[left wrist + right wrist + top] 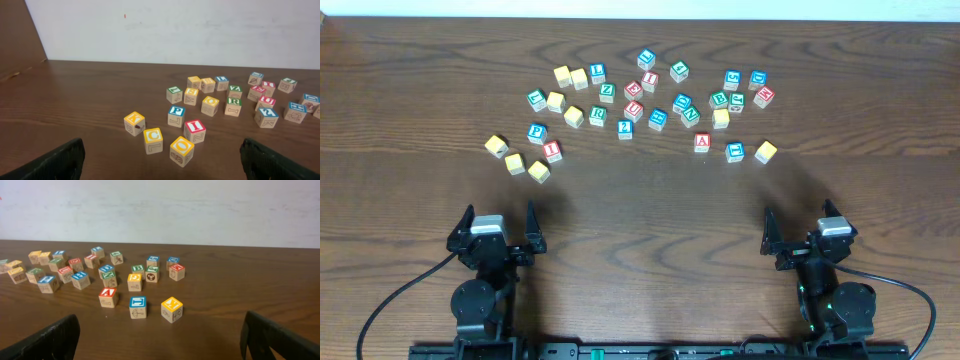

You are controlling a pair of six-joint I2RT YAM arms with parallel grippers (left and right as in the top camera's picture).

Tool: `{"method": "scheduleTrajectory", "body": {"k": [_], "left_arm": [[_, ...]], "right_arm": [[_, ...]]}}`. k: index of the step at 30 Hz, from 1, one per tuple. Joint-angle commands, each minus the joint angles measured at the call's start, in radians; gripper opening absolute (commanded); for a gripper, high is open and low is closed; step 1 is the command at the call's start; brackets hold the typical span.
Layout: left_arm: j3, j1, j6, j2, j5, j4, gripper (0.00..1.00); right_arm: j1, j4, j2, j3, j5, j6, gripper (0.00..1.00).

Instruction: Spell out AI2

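Many wooden letter blocks lie scattered across the far half of the table. A red A block (702, 141) sits at centre right and also shows in the right wrist view (108, 296). A blue T block (735, 152) lies beside it (137, 306). A red I block (552, 151) lies at the left (194, 131). A blue 2 block (625, 128) sits in the middle of the cluster. My left gripper (500, 228) (162, 167) is open and empty near the front left. My right gripper (802, 235) (160, 345) is open and empty near the front right.
Yellow C (153, 140), O (182, 150) and K (134, 123) blocks and a blue P block (176, 115) lie nearest the left gripper. A yellow block (172, 309) lies nearest the right gripper. Bare wood table (640, 230) separates grippers and blocks.
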Motion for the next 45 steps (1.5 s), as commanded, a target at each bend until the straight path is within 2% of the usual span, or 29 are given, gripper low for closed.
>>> {"method": "scheduleTrajectory", "body": {"k": [1, 40, 45], "left_arm": [[-0.016, 0.004, 0.002, -0.005, -0.013, -0.042, 0.98], [-0.016, 0.004, 0.002, -0.005, -0.013, -0.04, 0.98], [-0.016, 0.004, -0.007, -0.005, 0.048, -0.033, 0.98]], "right_arm": [[0.003, -0.002, -0.006, -0.002, -0.006, -0.015, 0.99], [0.003, -0.002, -0.006, -0.002, -0.006, -0.015, 0.99], [0.003, -0.003, -0.006, -0.002, -0.006, -0.015, 0.99]]}}
